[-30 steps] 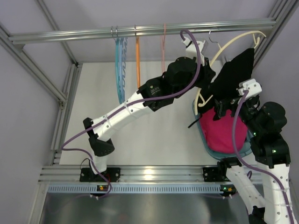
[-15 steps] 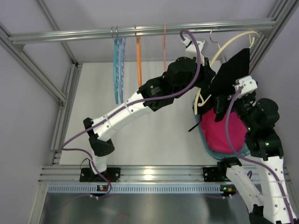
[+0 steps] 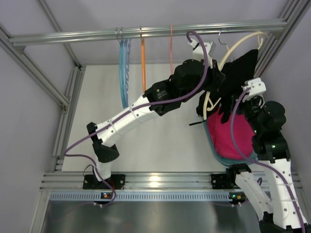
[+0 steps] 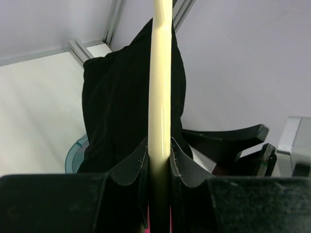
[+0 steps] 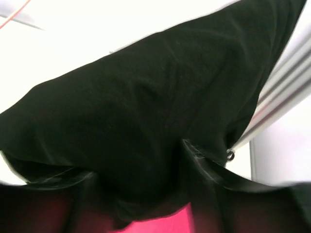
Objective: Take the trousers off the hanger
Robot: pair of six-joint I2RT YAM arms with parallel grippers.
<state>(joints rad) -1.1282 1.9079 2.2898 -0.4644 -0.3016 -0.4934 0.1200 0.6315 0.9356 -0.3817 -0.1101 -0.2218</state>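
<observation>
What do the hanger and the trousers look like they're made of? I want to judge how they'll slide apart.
The hanger is probably plastic: cream, smooth and glossy, with a bright highlight running along its bar. The trousers look like soft fabric, matte black, draping in loose folds without shine, with a stitched edge showing. The exact fibre cannot be told.

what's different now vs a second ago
The right gripper has pushed into the trousers, and their fabric now sits between its fingers; a firm grip isn't clear. The trousers have bunched and swung slightly left. Unchanged: the left gripper clamped on the cream hanger, the light-blue hangers, the orange hanger, the pink cloth.
</observation>
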